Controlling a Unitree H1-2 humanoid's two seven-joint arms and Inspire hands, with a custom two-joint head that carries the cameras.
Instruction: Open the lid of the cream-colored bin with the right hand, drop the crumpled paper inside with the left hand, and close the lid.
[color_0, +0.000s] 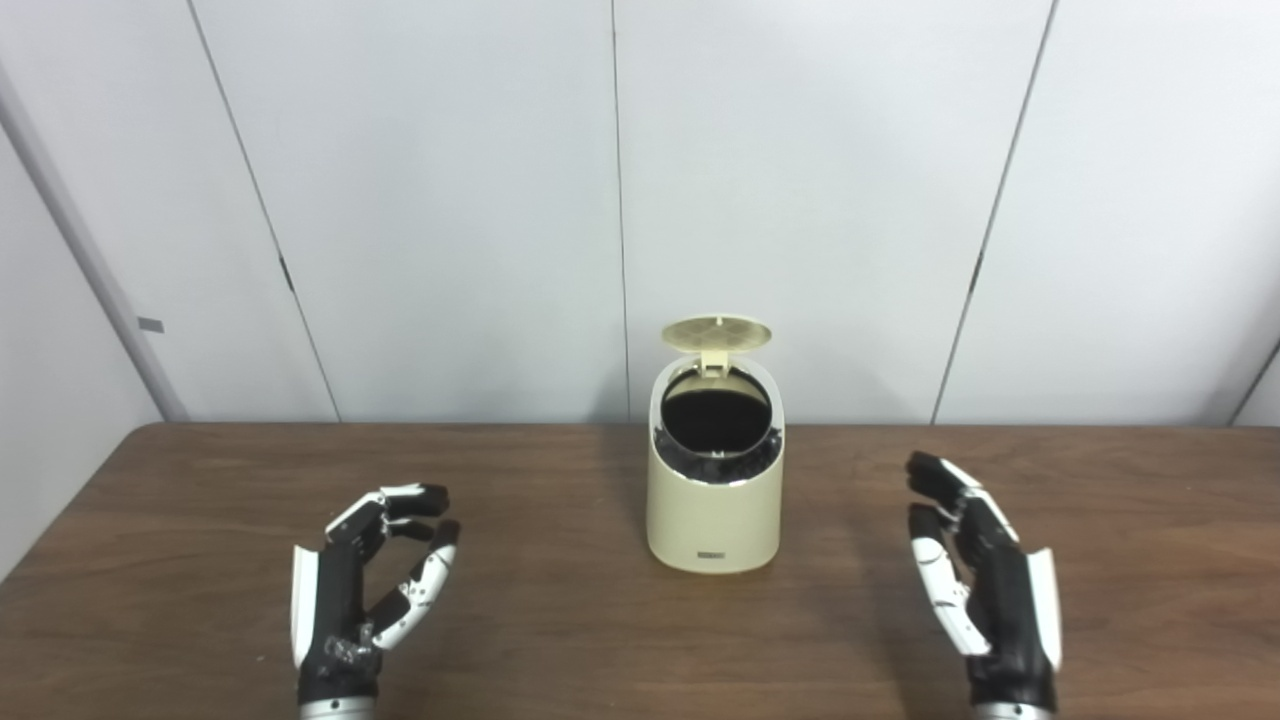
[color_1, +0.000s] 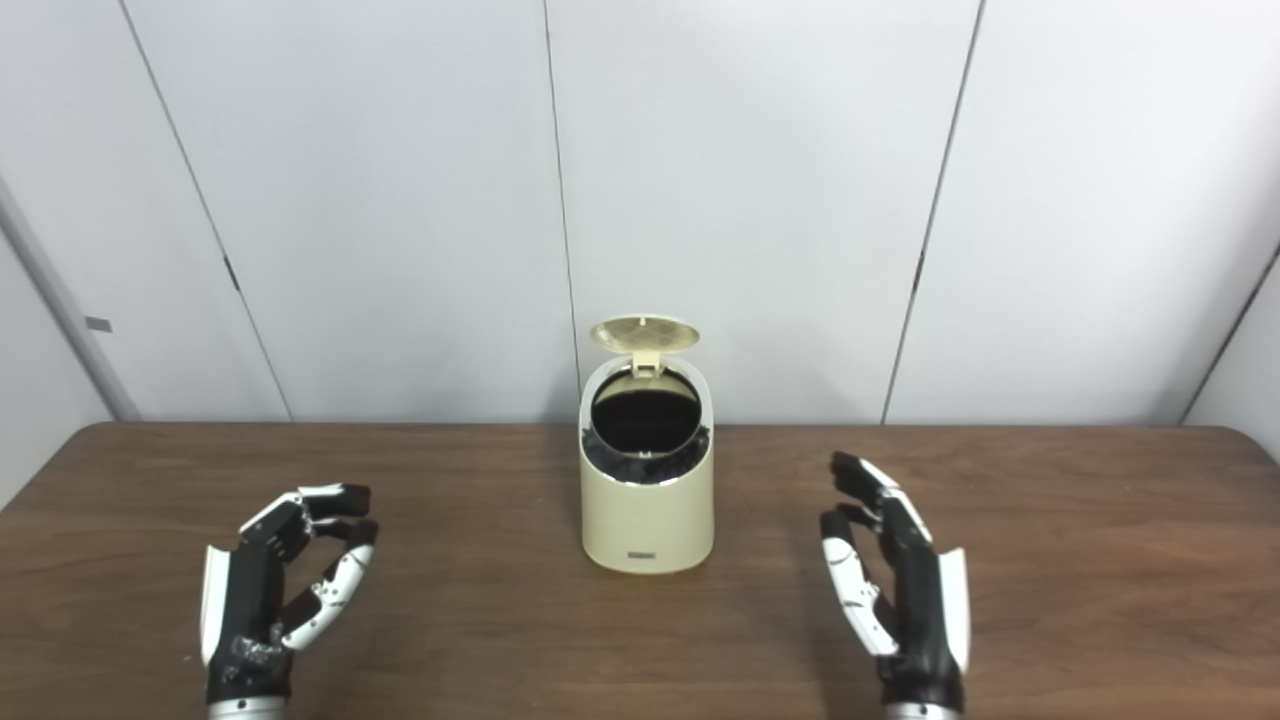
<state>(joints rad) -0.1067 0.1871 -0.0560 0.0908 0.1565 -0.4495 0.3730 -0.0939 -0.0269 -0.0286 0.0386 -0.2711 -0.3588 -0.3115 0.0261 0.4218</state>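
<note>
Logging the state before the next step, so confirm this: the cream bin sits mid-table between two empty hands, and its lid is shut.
Wrong on one point: the lid is open, tipped up at the back above the dark opening, as the left eye view shows. The rest holds: the cream bin stands mid-table between the left hand and right hand, both empty.

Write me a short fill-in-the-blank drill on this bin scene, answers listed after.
1. The lid of the cream-colored bin stands ____.
2. The bin rests on a brown ____ table.
3. The left hand and right hand both hold ____.
4. The bin sits ____ the two hands.

Answers: open; wooden; nothing; between
</note>
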